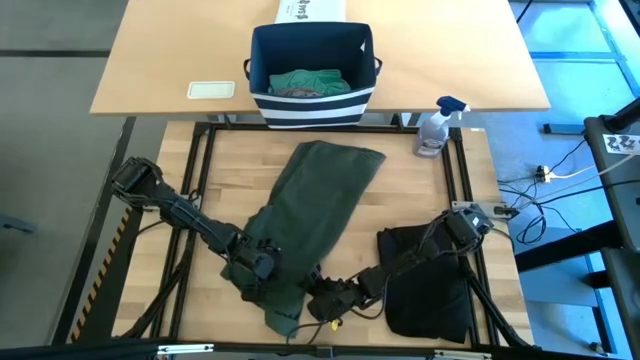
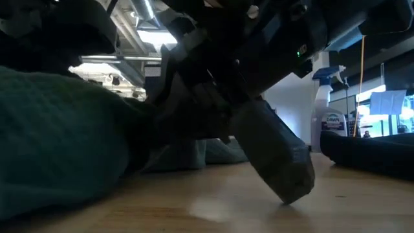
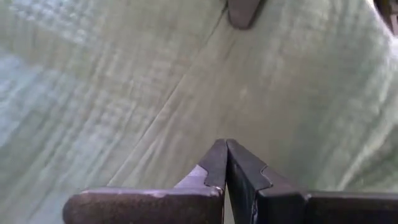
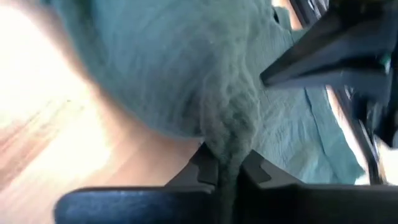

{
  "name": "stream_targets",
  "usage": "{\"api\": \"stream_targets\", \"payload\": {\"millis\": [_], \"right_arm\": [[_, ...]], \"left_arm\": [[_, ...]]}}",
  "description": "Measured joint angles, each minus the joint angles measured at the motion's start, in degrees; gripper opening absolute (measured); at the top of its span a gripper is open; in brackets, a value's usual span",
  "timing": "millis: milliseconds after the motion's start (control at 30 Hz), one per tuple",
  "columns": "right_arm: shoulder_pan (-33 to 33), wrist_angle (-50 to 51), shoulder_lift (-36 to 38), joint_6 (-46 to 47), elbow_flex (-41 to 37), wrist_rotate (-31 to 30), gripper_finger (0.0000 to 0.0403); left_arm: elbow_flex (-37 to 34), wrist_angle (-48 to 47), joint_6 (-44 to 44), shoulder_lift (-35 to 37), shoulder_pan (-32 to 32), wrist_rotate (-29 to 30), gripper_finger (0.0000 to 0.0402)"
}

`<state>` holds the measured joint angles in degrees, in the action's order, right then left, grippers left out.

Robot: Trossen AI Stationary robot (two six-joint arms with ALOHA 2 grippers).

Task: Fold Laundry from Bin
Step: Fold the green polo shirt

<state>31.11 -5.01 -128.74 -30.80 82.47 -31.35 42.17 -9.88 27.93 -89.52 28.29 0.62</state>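
A dark green garment lies spread lengthwise on the wooden table, its near end bunched between my two grippers. My left gripper is shut at the garment's near left edge, and my right gripper is shut on its near end. The striped navy bin stands on the far table with teal-green and grey laundry inside. A black garment lies folded at the near right. My left gripper is shut with its fingertips on the green cloth, slanting down from the table's left. A crease runs away from the tips. How many layers lie between them does not show. My right gripper pinches a bunched ridge of the green cloth between its two fingers, coming slantwise from the table's right. Several gathered layers rise out of the hold. The rest of the cloth lies on the table beyond.
A spray bottle stands at the table's far right corner. A white box sits behind the bin, and a flat white thing lies to the bin's left. Bare wood shows left of the garment.
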Motion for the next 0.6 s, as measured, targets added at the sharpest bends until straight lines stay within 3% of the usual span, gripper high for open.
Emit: {"api": "stream_targets", "payload": {"millis": [267, 433, 600], "right_arm": [[0.0, 4.15, 2.86, 11.13, -0.12, -2.1, 0.0008], [-0.02, 4.13, 5.15, 14.61, -0.12, -2.1, 0.0005], [-0.97, 3.98, 7.73, 17.64, 0.01, -2.06, 0.0004]], "left_arm": [[0.09, -12.66, -0.17, 11.63, 4.48, 9.99, 0.0001], [0.07, -14.74, 1.36, 15.29, 8.57, 9.61, 0.0008], [0.07, -14.83, 1.88, 15.7, 11.33, 6.63, 0.0052]]}}
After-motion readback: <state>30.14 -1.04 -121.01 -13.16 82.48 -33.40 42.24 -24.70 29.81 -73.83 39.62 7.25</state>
